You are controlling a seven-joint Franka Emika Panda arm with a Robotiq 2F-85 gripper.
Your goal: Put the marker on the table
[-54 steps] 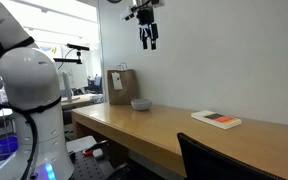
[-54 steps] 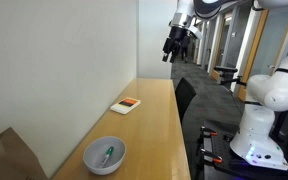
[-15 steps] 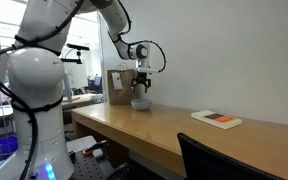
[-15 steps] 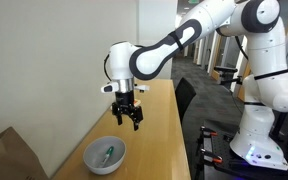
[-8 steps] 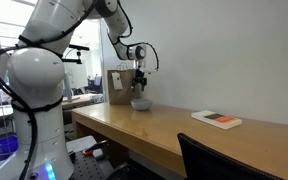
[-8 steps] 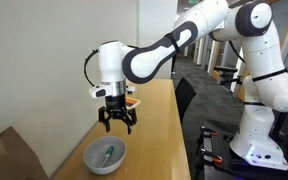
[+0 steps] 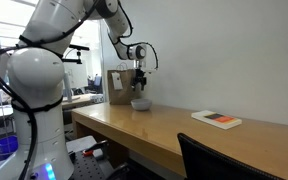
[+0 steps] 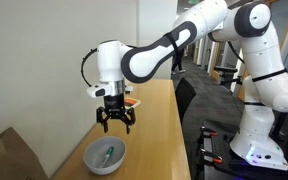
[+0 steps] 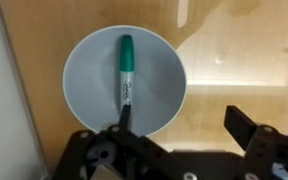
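Observation:
The marker (image 9: 126, 75), white with a green cap, lies inside the grey bowl (image 9: 89, 80); it also shows in an exterior view (image 8: 108, 155) in the bowl (image 8: 93, 160). The bowl stands on the long wooden table (image 8: 159, 130) (image 7: 174, 130), seen in both exterior views. My gripper (image 8: 115, 126) hangs open and empty above the bowl, fingers pointing down. In the wrist view the gripper (image 9: 179, 125) has one finger over the bowl's edge and the other over bare table. In an exterior view the gripper (image 7: 140, 86) is just above the bowl (image 7: 140, 103).
A flat white book (image 7: 216, 119) with a red-black edge lies farther along the table, also visible in an exterior view (image 8: 132, 102). A brown box or bag (image 7: 121, 86) (image 8: 9, 155) stands behind the bowl. The wall runs along the table's back edge. A dark chair (image 7: 219, 162) stands in front.
Since 3.6 s ago the gripper has come down from high above the table to just over the bowl. In the last half second it stayed almost still.

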